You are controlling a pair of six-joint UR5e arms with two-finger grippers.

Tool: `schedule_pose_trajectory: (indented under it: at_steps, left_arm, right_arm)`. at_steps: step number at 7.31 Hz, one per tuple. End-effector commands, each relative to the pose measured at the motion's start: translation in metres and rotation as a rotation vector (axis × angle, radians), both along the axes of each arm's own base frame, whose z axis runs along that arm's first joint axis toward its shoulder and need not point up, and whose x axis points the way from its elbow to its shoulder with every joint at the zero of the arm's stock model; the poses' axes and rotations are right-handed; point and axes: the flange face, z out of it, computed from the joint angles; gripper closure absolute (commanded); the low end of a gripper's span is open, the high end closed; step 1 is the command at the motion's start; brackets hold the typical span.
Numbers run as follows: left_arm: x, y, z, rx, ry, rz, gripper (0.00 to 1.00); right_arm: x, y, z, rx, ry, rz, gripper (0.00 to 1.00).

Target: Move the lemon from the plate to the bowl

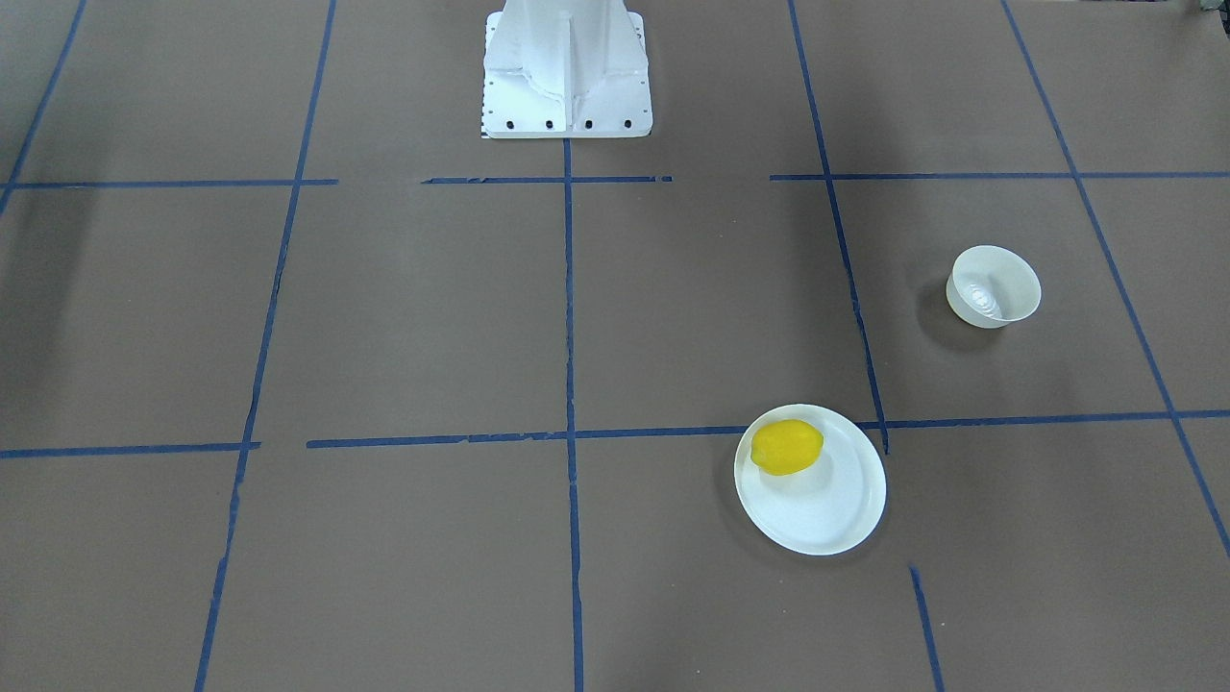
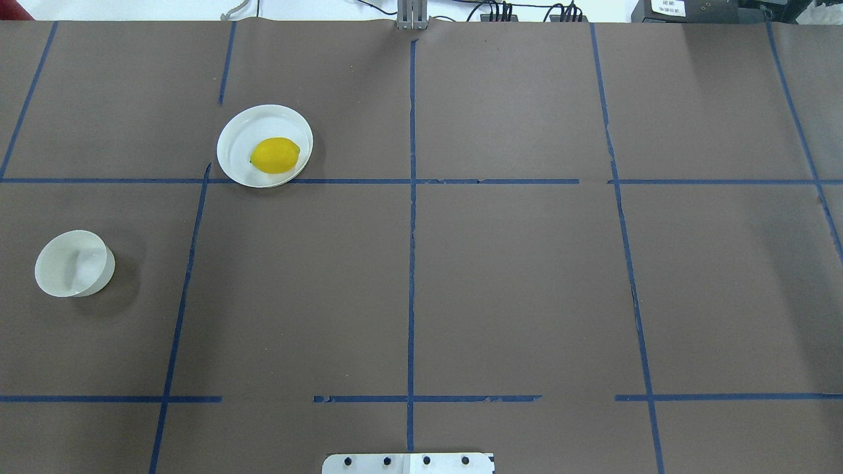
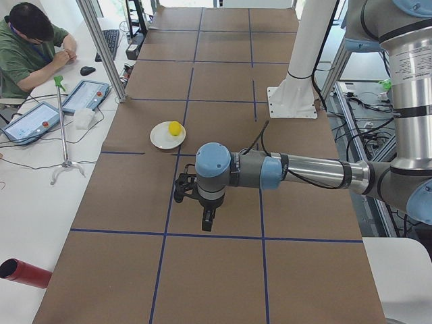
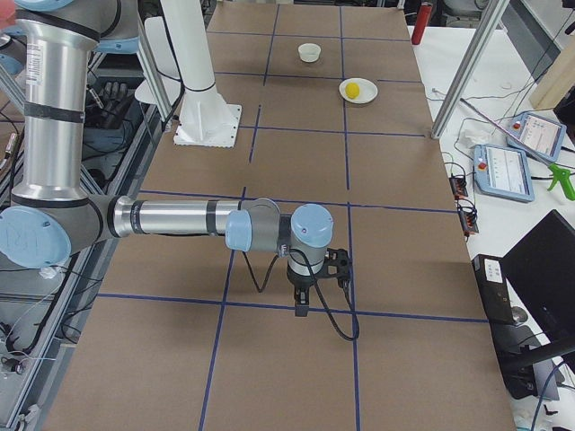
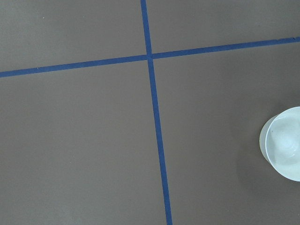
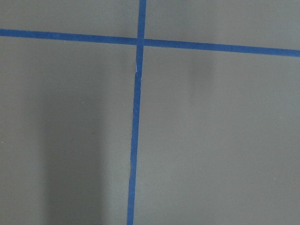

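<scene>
The yellow lemon lies on the white plate, near its rim; both also show in the overhead view, the lemon on the plate. The small white bowl stands empty and apart from the plate, also in the overhead view and at the left wrist view's right edge. My left gripper hangs over the table short of the plate. My right gripper hangs far from both dishes. Both show only in side views, so I cannot tell whether they are open or shut.
The brown table is marked with a blue tape grid. The robot's white base column stands at the table's edge. An operator sits beside tablets past the table's far side. A red cylinder lies off the table.
</scene>
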Motion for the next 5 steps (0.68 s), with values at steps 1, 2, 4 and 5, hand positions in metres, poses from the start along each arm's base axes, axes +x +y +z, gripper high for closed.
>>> schedule_pose_trajectory:
  at_steps: [1, 2, 4, 5]
  left_arm:
    - [0.0, 0.001, 0.002, -0.006, 0.0, -0.001, 0.0]
    - [0.0, 0.001, 0.002, -0.005, 0.0, 0.0, 0.0]
    - [0.002, -0.012, -0.02, 0.153, -0.003, 0.004, 0.0]
    - [0.002, -0.018, -0.017, 0.255, -0.004, 0.003, 0.0]
  right_arm:
    - [0.0, 0.0, 0.0, 0.0, 0.0, 0.0, 0.0]
    - [0.0, 0.0, 0.0, 0.0, 0.0, 0.0, 0.0]
    - [0.0, 0.0, 0.0, 0.0, 0.0, 0.0, 0.0]
    - [0.0, 0.0, 0.0, 0.0, 0.0, 0.0, 0.0]
